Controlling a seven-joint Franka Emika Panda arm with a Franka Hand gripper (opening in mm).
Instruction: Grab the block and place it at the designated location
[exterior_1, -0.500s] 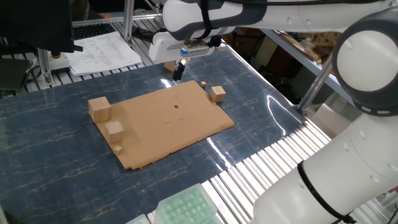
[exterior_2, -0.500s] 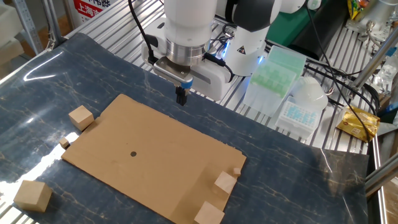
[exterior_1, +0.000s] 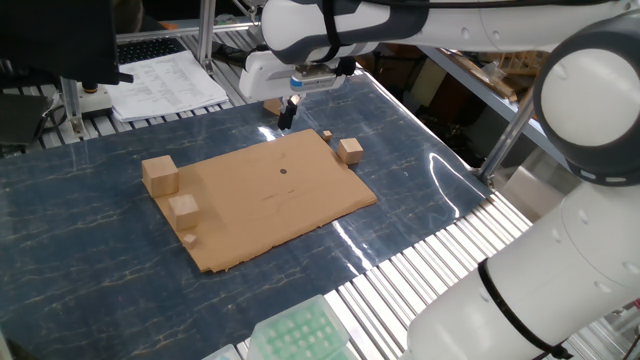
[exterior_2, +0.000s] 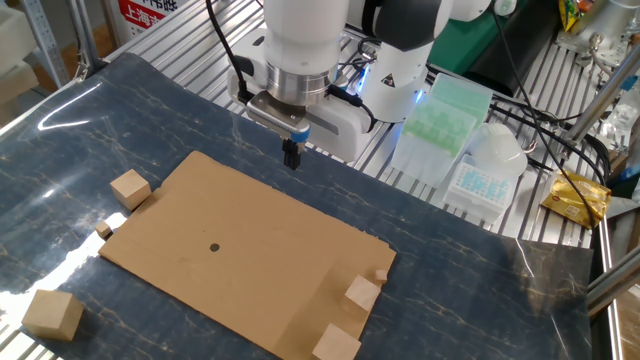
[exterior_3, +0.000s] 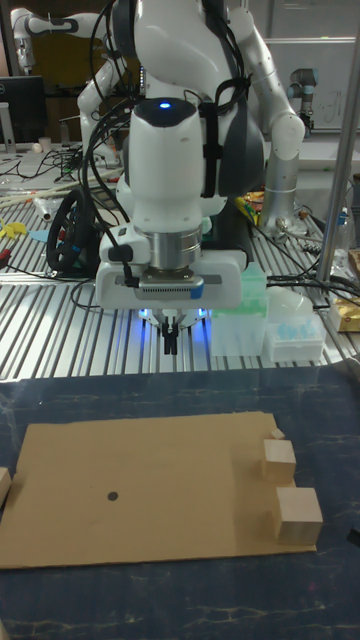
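Two small light-brown blocks fit the task's block, and I cannot tell which one it is. One block (exterior_2: 130, 187) (exterior_1: 349, 150) lies on the dark mat just off the cardboard's edge. The other block (exterior_2: 362, 293) (exterior_1: 183, 207) (exterior_3: 279, 460) sits on the cardboard sheet (exterior_2: 260, 250) (exterior_1: 260, 205) (exterior_3: 160, 460) near its opposite end. The designated location is the black dot (exterior_2: 214, 247) (exterior_1: 283, 170) (exterior_3: 111, 495) in the middle of the sheet. My gripper (exterior_2: 291, 158) (exterior_1: 287, 115) (exterior_3: 172, 346) hangs shut and empty above the sheet's far edge, apart from every block.
A larger cube (exterior_2: 336, 343) (exterior_1: 160, 174) and a tiny cube (exterior_2: 380, 274) also rest on the sheet. Another large cube (exterior_2: 52, 313) and a tiny cube (exterior_2: 104, 230) lie on the mat. A green tip box (exterior_2: 440, 115) and the robot base stand behind the mat.
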